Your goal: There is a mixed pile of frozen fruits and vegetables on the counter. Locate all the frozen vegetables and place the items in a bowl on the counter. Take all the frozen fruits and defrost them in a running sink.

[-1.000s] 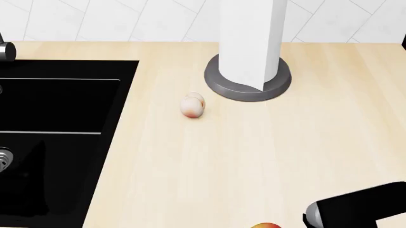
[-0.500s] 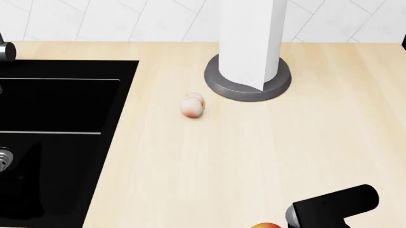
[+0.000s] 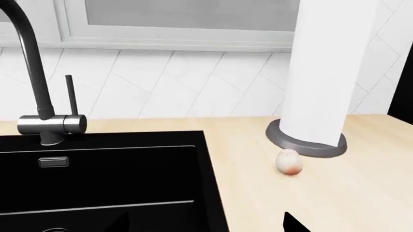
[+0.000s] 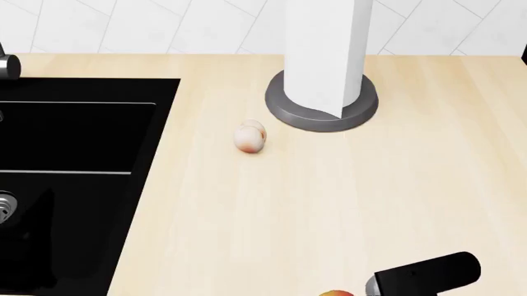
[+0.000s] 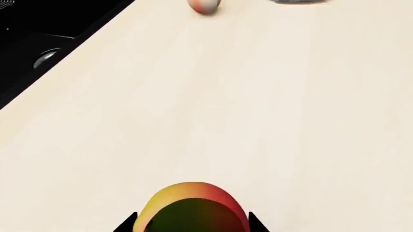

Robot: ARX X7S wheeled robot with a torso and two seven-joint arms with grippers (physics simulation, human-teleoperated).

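Right gripper (image 5: 191, 227): dark fingertips either side of mango (image 5: 191, 205), probably clamped for sink (image 4: 74, 185) run. Left gripper's state: open. Peach (image 4: 250, 137) loose on counter (image 4: 329, 197).

Both arms showed in the head view, the left one dark at the bottom left, the right one as a black, rounded segment lying nearly level at the bottom right, low over the worktop (image 4: 329, 197). In the right wrist view the right claw (image 5: 191, 224) was seen only as two dark fingertips (image 5: 127, 225) at the frame's edge, one on either side of the mango (image 5: 191, 208), set close against it. Of the left claw, the left wrist view showed two dark fingertips, set wide apart; its jaws were open.
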